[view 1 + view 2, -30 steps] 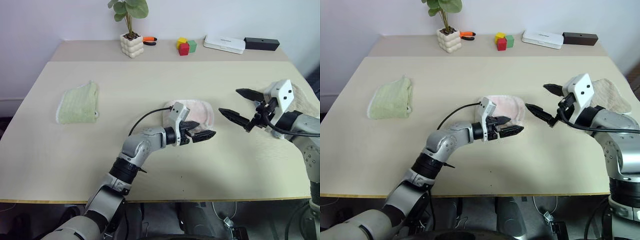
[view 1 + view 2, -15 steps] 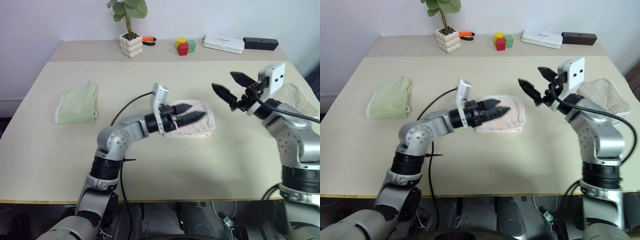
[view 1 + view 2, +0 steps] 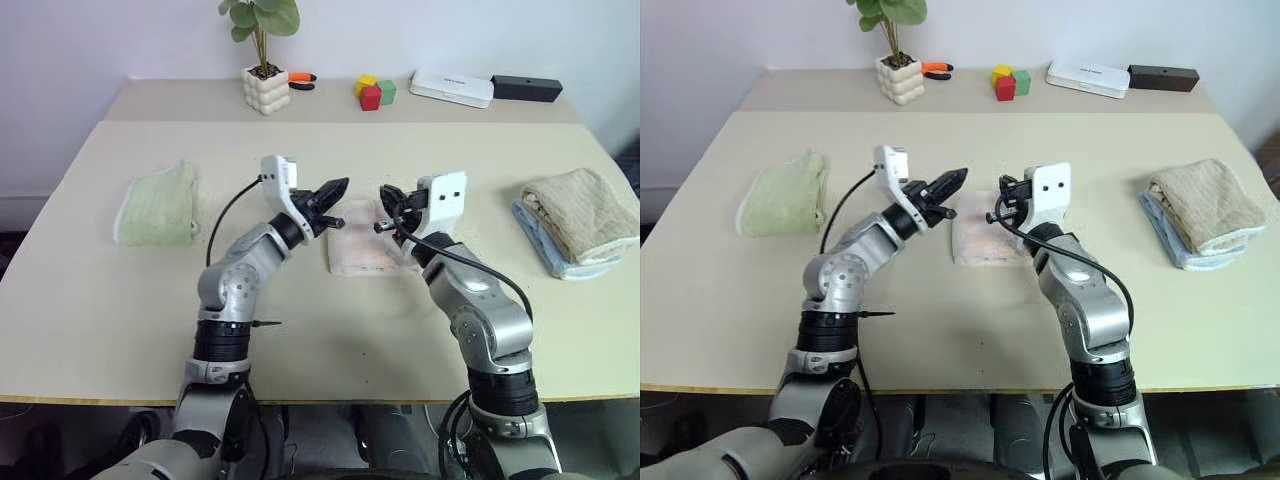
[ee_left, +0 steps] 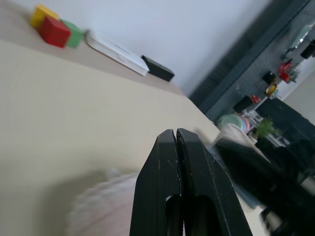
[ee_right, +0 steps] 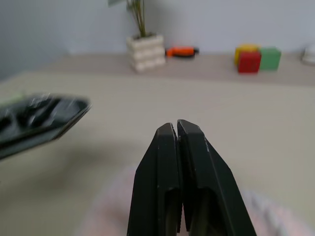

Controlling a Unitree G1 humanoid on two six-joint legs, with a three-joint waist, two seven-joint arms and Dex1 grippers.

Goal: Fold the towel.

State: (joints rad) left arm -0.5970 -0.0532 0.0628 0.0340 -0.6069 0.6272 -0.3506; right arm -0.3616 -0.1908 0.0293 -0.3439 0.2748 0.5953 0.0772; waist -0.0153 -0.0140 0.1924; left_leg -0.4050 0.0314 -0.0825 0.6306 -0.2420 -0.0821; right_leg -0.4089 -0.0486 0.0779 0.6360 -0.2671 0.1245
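Towel (image 3: 362, 250) lies as a folded pink pad mid-table, long axis running left to right; left gripper (image 3: 335, 187) and right gripper (image 3: 384, 196), both pressed together and empty, hover above its far corners, about equally near.

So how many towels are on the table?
4. A light green towel on the robot's left, the pink towel in the middle, and a tan towel lying on a pale blue one on the right. More could be hidden underneath.
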